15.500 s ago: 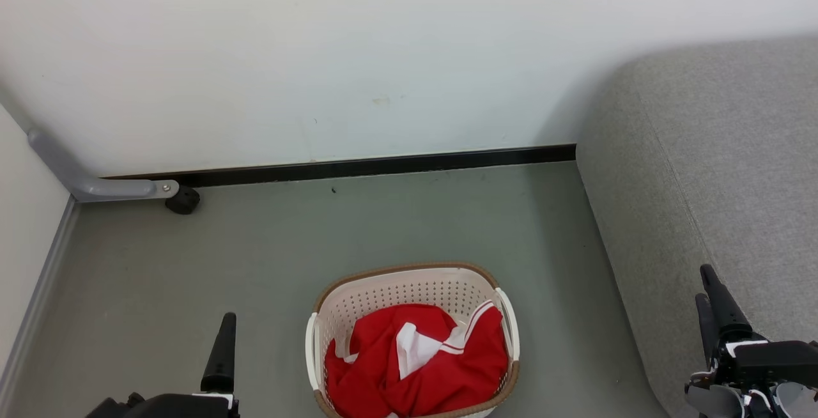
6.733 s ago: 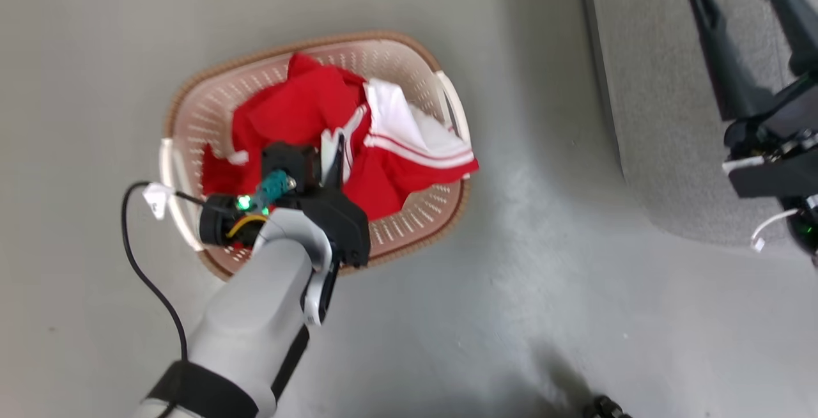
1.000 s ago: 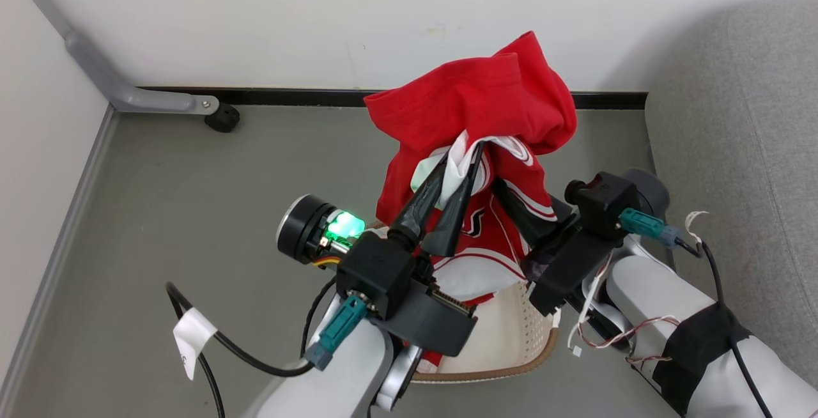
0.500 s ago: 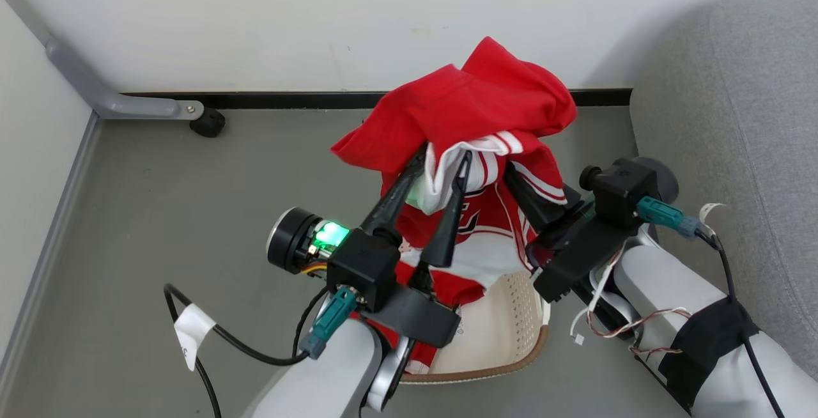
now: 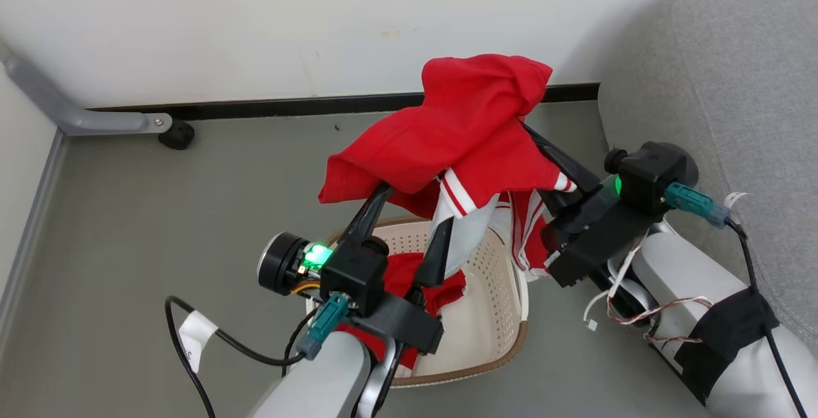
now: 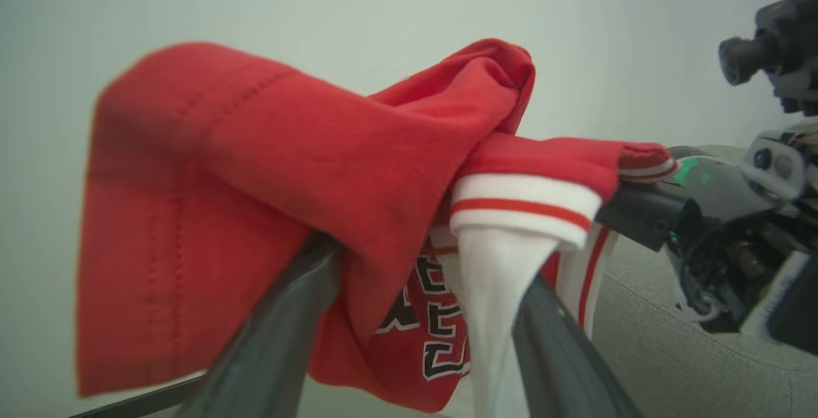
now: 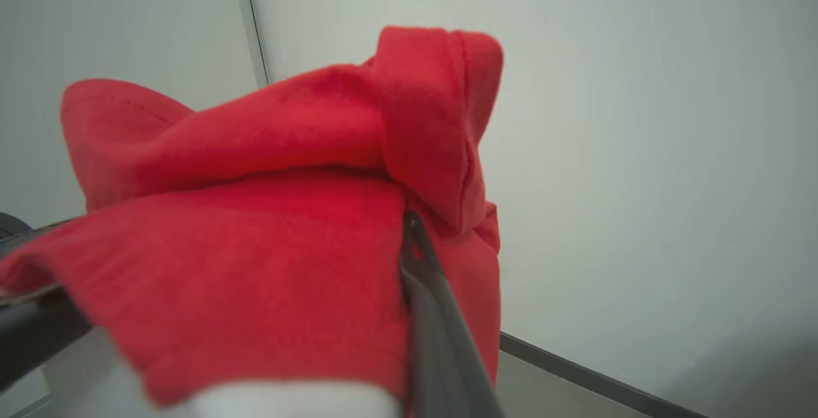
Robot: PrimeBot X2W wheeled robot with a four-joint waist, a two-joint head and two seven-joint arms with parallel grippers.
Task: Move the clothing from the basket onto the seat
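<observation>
Nearest, the left gripper (image 5: pixel 412 213) rises over the basket (image 5: pixel 514 316), its two fingers (image 6: pixel 268 335) spread wide apart and pinching nothing; cloth merely drapes over their tips. Under that arm the basket stands on the grey floor (image 5: pixel 160 213), and some red cloth (image 5: pixel 409 277) lies in its near left part, partly hidden by the gripper's body. Above the basket's far rim hangs the clothing (image 5: pixel 466 130), a red bundle lifted clear of the basket, with a white, red-striped trim and a white panel dangling down towards the basket. The left wrist view shows black lettering on the hanging part. The right gripper (image 5: pixel 549 153) reaches in from the right with its fingers pressed together, and their tips are buried in the red folds: it grips the clothing and holds it up. To the right lies the seat (image 5: pixel 735 85), close beside this arm; the clothing hangs left of it and does not touch it. Beyond run a dark skirting (image 5: pixel 255 108) and a white wall (image 5: pixel 255 22). A grey bar (image 5: pixel 57 111) ends in a black foot (image 5: pixel 177 135) in the far left corner.
</observation>
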